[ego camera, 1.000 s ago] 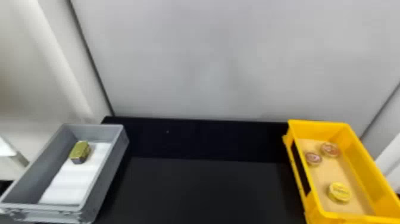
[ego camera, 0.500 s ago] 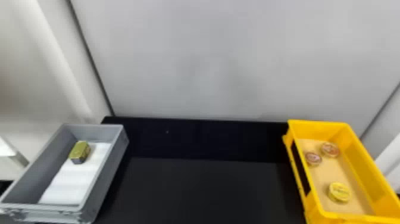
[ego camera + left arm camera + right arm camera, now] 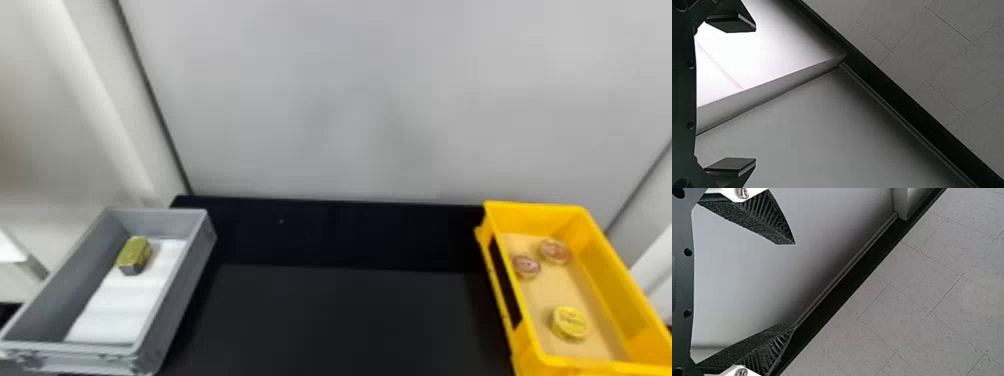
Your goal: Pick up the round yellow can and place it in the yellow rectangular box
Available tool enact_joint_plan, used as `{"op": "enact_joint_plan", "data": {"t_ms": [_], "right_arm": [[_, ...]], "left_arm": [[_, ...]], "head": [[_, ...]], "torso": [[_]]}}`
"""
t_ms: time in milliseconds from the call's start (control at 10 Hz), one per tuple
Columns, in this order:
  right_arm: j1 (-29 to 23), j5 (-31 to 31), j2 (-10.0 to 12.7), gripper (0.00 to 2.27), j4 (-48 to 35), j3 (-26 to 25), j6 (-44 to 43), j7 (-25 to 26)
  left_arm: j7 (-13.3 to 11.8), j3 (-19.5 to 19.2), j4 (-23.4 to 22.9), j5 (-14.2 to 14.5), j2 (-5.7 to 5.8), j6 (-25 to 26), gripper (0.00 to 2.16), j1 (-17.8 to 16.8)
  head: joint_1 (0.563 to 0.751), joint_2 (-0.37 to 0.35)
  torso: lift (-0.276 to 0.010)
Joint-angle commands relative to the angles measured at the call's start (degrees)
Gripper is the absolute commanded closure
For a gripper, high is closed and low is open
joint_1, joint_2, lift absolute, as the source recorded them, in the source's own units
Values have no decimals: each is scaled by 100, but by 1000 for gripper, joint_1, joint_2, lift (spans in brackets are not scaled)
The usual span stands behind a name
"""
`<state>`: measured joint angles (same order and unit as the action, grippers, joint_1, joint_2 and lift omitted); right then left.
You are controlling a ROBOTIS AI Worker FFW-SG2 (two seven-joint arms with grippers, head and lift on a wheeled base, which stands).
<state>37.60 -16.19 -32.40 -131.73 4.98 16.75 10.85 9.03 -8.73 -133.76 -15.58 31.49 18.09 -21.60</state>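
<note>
Well, largest first: you have a pale wall (image 3: 375, 100) rising behind everything, and your right wrist view takes in some of the speckled ceiling (image 3: 922, 297). Next comes the black table (image 3: 340, 320), carrying a box near each side. On your right sits the yellow rectangular box (image 3: 612, 280); on your left, well apart from it, is the grey box (image 3: 175, 295), with a white sheet (image 3: 120, 310) over part of its bottom.

Your left pincer (image 3: 755, 94) stands wide in its own wrist view, and your right pincer (image 3: 791, 284) is spread wide too, with its ribbed fingers (image 3: 762, 217) well apart.

Among the small things, a gold-green block (image 3: 134, 255) rests toward the far end of the grey box. The round yellow can (image 3: 570, 324) is already inside the yellow box, lying flat toward the near end. Farther back in there, you have a reddish tin (image 3: 555, 251) and, just beside it on the left, a smaller reddish tin (image 3: 526, 267).
</note>
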Motion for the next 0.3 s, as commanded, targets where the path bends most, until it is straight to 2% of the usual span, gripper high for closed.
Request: {"op": "enact_joint_plan", "data": {"t_ms": [0,100,200], "right_arm": [[-33,1,-21,16,-10,-32,49,-21],[-77,1,-21,18,-10,3,40,14],[-86,10,-21,16,-19,3,49,5]], "left_arm": [[3,29,-1,2,61,38,85,-81],[3,55,-1,2,122,81,85,-116],[3,64,-1,-7,96,81,85,-107]], "head": [[663,54],[663,54],[663,54]], "torso": [[-10],[-10],[-10]]}}
